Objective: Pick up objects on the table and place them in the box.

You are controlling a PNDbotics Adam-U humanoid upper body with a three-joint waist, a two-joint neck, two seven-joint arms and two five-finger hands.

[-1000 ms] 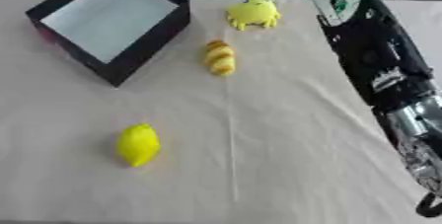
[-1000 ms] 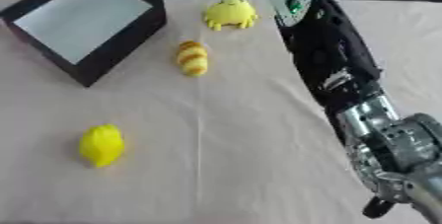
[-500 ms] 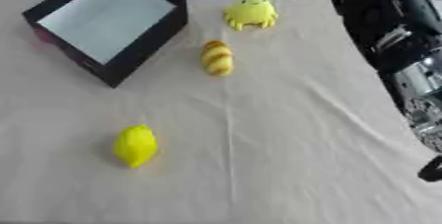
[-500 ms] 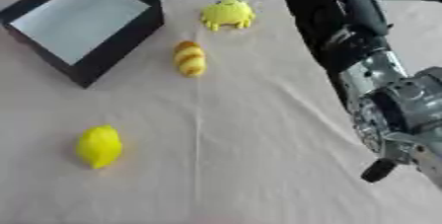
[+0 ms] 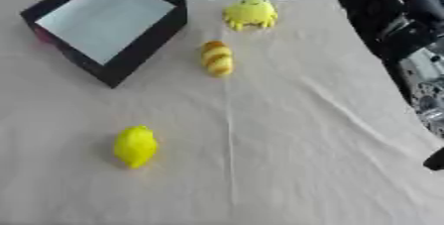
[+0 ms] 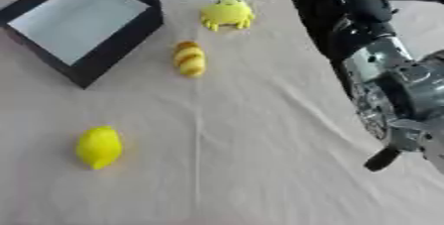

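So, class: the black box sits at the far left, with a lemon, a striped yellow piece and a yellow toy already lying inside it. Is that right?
Not quite. The black box is at the far left, but it holds nothing. As the left eye view shows, the lemon, the striped yellow piece and the yellow toy all lie outside it on the cloth.

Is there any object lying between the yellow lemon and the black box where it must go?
Nothing visible does. The yellow lemon lies on bare cloth below the open black box; the striped yellow toy lies to the right of that path.
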